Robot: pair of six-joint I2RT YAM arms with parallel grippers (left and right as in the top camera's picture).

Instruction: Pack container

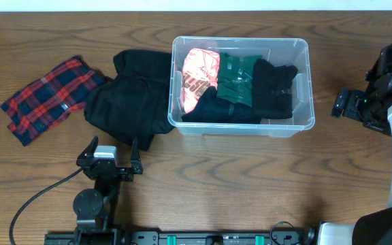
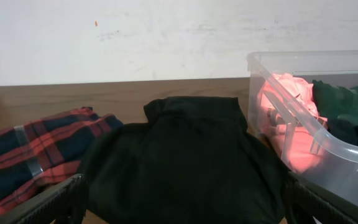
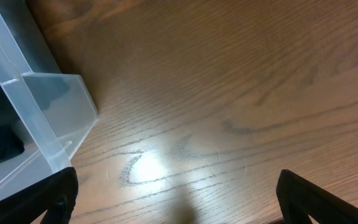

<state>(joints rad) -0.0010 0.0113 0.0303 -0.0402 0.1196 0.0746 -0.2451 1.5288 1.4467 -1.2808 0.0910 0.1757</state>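
The container point(image 1: 242, 128), a clear plastic bin, stands at the table's centre. It holds a pink garment point(image 1: 199, 75), a green garment point(image 1: 235, 80) and a black garment point(image 1: 275, 88). A larger black garment point(image 1: 124, 102) lies on the table against the bin's left wall, and a red plaid cloth point(image 1: 46, 96) lies further left. My left gripper point(image 1: 109, 158) is open just in front of the black garment point(image 2: 185, 155), holding nothing. My right gripper point(image 1: 339, 103) is open over bare wood to the right of the container point(image 3: 42, 118), its jaws point(image 3: 176, 199) empty.
The left wrist view shows the plaid cloth point(image 2: 30, 155) at left, the container's near corner point(image 2: 316, 134) at right with the pink garment point(image 2: 284, 140) inside, and a white wall behind. Bare wooden table point(image 3: 229, 93) lies to the bin's right.
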